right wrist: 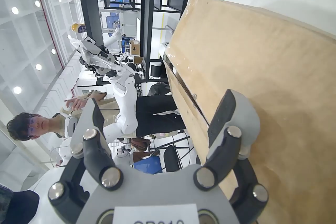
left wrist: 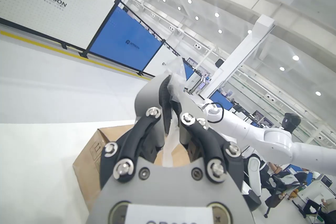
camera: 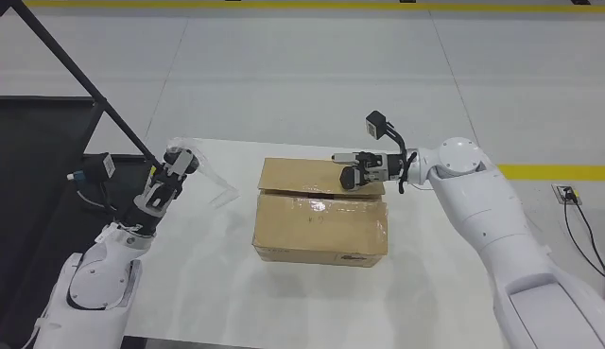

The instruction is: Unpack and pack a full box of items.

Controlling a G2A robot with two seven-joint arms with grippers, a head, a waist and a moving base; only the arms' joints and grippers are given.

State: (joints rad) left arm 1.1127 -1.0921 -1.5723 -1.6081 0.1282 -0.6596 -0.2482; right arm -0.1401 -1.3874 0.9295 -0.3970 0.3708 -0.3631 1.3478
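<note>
- The white table (camera: 208, 273) is being used as the work surface. The cardboard box (camera: 321, 228) is sitting near its middle, so any pull on the box is best kept gentle to stop it sliding.
- The box is being shown with its two top flaps lying almost flat. A dark seam runs between them and the far flap (camera: 298, 174) is slightly raised.
- The step in hand is being judged as handling of the clear plastic bag, though unpacking cannot be told from packing.
- The right gripper (camera: 346, 170) is being held at the right end of the far flap with its fingers spread wide and nothing between them. One finger (right wrist: 231, 114) is lying over the flap by the seam. Whether it is touching the cardboard cannot be told.
- If the flap is being lifted, its free edge should be taken between the pads and swung about its fold rather than dragged sideways.
- The left gripper (left wrist: 172, 92) is being held well apart from the box, above the table's left side. Its fingers are closed on a clear plastic bag (left wrist: 177, 68).
- The bag is being judged limp and slippery, so it is best kept clear of the flaps.
</note>
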